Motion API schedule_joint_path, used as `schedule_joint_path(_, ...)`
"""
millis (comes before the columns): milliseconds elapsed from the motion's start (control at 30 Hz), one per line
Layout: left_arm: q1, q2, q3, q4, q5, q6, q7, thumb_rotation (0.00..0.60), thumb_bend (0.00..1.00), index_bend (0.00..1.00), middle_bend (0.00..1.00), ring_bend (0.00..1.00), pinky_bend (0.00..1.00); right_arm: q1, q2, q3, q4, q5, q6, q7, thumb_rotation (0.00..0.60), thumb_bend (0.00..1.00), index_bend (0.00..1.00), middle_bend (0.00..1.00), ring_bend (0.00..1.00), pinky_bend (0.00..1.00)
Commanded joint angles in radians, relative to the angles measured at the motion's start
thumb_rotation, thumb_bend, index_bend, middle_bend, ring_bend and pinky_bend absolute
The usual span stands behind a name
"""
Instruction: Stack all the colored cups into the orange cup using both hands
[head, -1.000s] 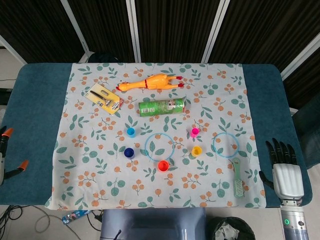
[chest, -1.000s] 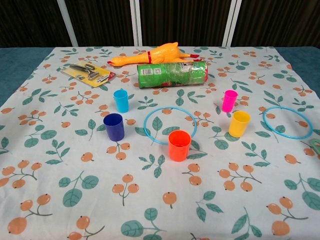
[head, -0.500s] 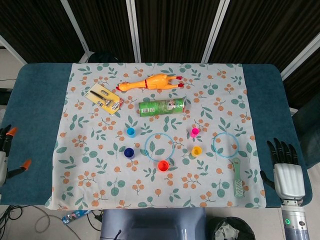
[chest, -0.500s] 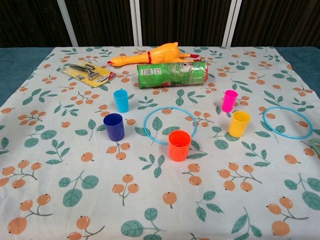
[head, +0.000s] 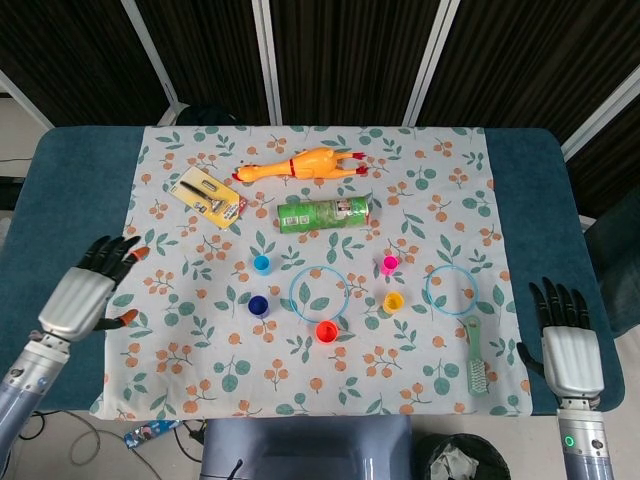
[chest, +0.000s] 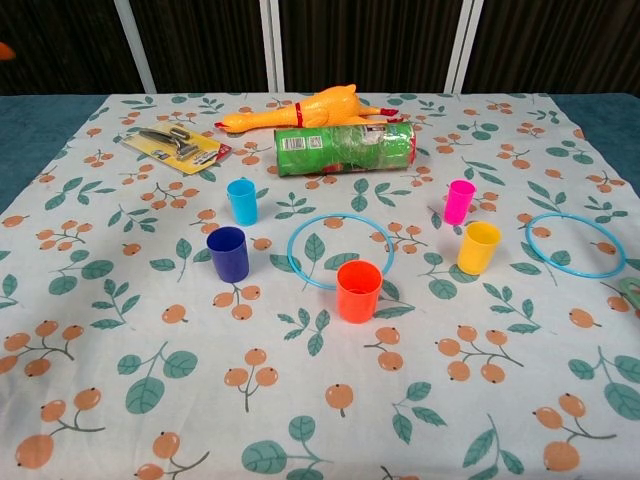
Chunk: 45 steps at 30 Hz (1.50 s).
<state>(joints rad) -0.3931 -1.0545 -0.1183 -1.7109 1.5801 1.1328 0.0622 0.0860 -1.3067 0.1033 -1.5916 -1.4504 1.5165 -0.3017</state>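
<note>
Hands (head: 88, 291) (head: 570, 345) open at cloth (head: 180, 380) edges.

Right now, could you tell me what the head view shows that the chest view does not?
Only the head view shows the left hand and right hand, both open over the table edges, and the whole green brush. The chest view adds nothing of its own. Both show the orange cup, the other four cups, two blue rings, the green can and the rubber chicken.

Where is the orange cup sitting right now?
In both views the orange cup stands upright near the table's front centre, touching the near edge of the blue ring.
</note>
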Motion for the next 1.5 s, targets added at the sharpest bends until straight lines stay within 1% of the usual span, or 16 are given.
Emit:
schedule_joint_path(33, -0.115, 0.046, -0.033, -0.110, -0.009, -0.145, 0.055, 0.600, 0.17, 0.17, 0.01, 0.00, 0.00, 0.001, -0.004, -0.001, 0.003, 0.003, -0.004, -0.004, 0.600, 0.32, 0.00, 0.00, 0.00, 0.06)
schedule_joint_path(67, -0.125, 0.046, -0.036, -0.118, -0.015, -0.160, 0.063, 0.600, 0.17, 0.18, 0.02, 0.00, 0.00, 0.002, -0.005, -0.001, 0.004, 0.003, -0.004, -0.005, 0.600, 0.32, 0.00, 0.00, 0.00, 0.06)
schedule_joint_path(133, -0.167, 0.038, -0.045, -0.150, -0.044, -0.224, 0.094, 0.600, 0.17, 0.20, 0.02, 0.00, 0.00, 0.003, -0.008, -0.002, 0.006, 0.004, -0.007, -0.008, 0.600, 0.32, 0.00, 0.00, 0.00, 0.06)
schedule_joint_path(300, -0.243, -0.002, -0.063, -0.195, -0.132, -0.333, 0.143, 0.600, 0.22, 0.24, 0.02, 0.00, 0.00, 0.003, -0.011, -0.001, 0.007, 0.005, -0.006, -0.008, 0.600, 0.32, 0.00, 0.00, 0.00, 0.06)
schedule_joint_path(367, -0.264, -0.023, -0.064, -0.194, -0.160, -0.358, 0.172, 0.600, 0.24, 0.25, 0.02, 0.00, 0.00, 0.002, -0.011, 0.000, 0.007, 0.006, -0.004, -0.007, 0.600, 0.32, 0.00, 0.00, 0.00, 0.06)
schedule_joint_path(500, -0.310, -0.101, -0.060, -0.159, -0.241, -0.392, 0.272, 0.600, 0.25, 0.26, 0.02, 0.00, 0.00, 0.002, -0.011, 0.003, 0.009, 0.010, -0.003, -0.001, 0.600, 0.32, 0.00, 0.00, 0.00, 0.06)
schedule_joint_path(633, -0.346, -0.173, -0.057, -0.122, -0.328, -0.403, 0.346, 0.600, 0.27, 0.26, 0.02, 0.00, 0.00, 0.001, -0.007, 0.006, 0.008, 0.011, 0.000, 0.006, 0.600, 0.32, 0.00, 0.00, 0.00, 0.06)
schedule_joint_path(933, -0.397, -0.257, -0.034, -0.063, -0.434, -0.394, 0.452, 0.600, 0.27, 0.25, 0.01, 0.00, 0.00, -0.001, -0.005, 0.008, 0.006, 0.019, -0.001, 0.010, 0.600, 0.32, 0.00, 0.00, 0.00, 0.06)
schedule_joint_path(1167, -0.425, -0.292, -0.019, -0.030, -0.495, -0.385, 0.504, 0.600, 0.27, 0.28, 0.01, 0.00, 0.00, -0.002, -0.006, 0.009, 0.003, 0.020, 0.005, 0.006, 0.600, 0.32, 0.00, 0.00, 0.00, 0.06)
schedule_joint_path(1300, -0.433, -0.303, -0.007, -0.020, -0.518, -0.377, 0.516, 0.600, 0.27, 0.30, 0.01, 0.00, 0.00, -0.002, -0.007, 0.009, 0.002, 0.022, 0.002, 0.004, 0.600, 0.32, 0.00, 0.00, 0.00, 0.06)
schedule_joint_path(1500, -0.444, -0.318, 0.005, 0.008, -0.552, -0.369, 0.523, 0.600, 0.27, 0.30, 0.01, 0.00, 0.00, -0.002, -0.008, 0.009, 0.000, 0.024, 0.002, 0.001, 0.600, 0.32, 0.00, 0.00, 0.00, 0.06)
